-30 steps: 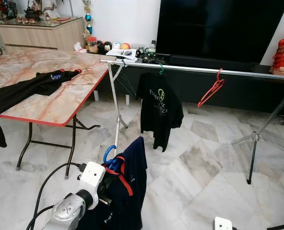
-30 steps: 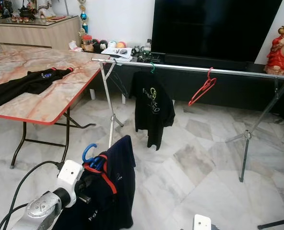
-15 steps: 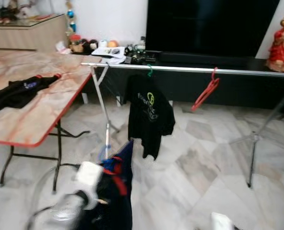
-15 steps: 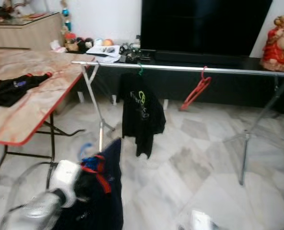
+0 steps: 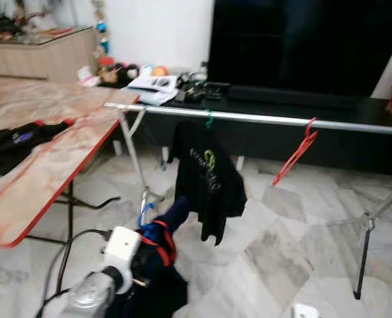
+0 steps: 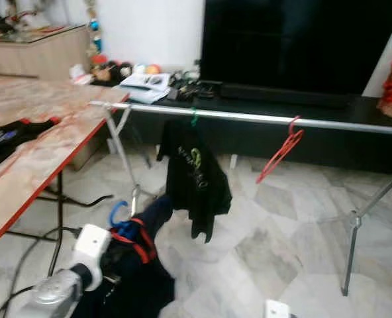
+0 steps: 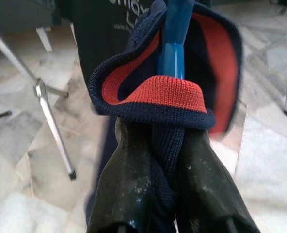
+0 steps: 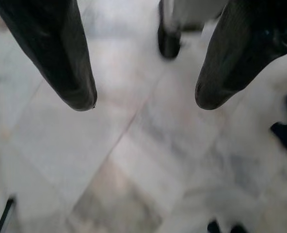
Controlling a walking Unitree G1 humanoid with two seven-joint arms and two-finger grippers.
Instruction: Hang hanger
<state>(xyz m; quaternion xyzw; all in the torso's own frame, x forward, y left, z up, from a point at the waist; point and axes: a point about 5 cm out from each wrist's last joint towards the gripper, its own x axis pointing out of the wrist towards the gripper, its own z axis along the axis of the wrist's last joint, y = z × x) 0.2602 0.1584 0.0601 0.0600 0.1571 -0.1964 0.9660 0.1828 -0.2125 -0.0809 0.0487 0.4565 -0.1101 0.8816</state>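
Carrying step, rail not yet reached. My left claw [image 7: 158, 194] is clenched on the collar of a navy shirt [image 5: 157, 278] with red trim; the shirt sits on a blue hanger [image 7: 175, 43] whose neck rises out of the collar just past my fingertips. In the head views the blue hook [image 6: 118, 213] pokes up above the bunched shirt, low and in front of me, well below the rail.

The silver clothes rail [image 5: 262, 119] runs across the room ahead, on tripod legs. Already on it: a black T-shirt [image 5: 206, 179] on a green hook, and an empty red hanger [image 5: 295, 151] further to my right. There is bare rail between those two, and more beyond the red hanger.

A marble-top table [image 5: 44, 152] with a red edge stands to my left, a dark garment [image 5: 14, 142] lying on it.

My right claw [image 8: 143, 97] hangs idle over the marble floor, fingers spread wide, nothing between them.

Next, as I judge it: close in on the rail, raise the left arm until the blue hook clears the bar, then lower it over a bare stretch. The head views are blurred, so the hook's aim needs a steadier look first.
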